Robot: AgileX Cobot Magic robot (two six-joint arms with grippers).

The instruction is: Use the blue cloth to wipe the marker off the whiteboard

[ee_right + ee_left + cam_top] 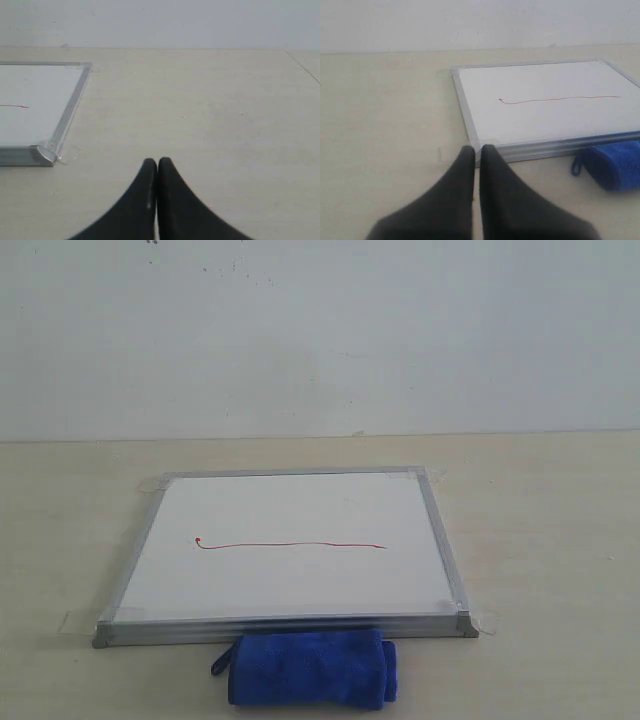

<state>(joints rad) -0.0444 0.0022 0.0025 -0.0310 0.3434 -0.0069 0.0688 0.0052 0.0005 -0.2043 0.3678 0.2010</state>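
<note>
Cloth: the blue cloth lies rolled in a thick bundle on the table, close against the board's near edge. I cannot tell whether it touches the frame. A small loop sticks out at one end. It probably lies there so a gripper can pick it up and move straight onto the board.

Board: the whiteboard lies flat on the table. Clear tape tabs at its corners probably keep it from sliding under a wiping stroke.

Red line: the marker runs nearly straight across the middle of the board, parallel to the near edge, with a tiny loop at one end. All of it is there, so no wiping shows yet.

Left gripper: the left gripper hovers over the table just off the board's near corner on the loop end of the line. Its fingers are pressed almost together and hold nothing.

Right gripper: the right gripper is over bare table, off the opposite near corner of the board and well clear of it. Its fingers are closed tight and it is empty.

Next step, as I judge it: one gripper must spread its fingers and reach the cloth. The left wrist view shows the cloth, while the right wrist view does not.
</note>
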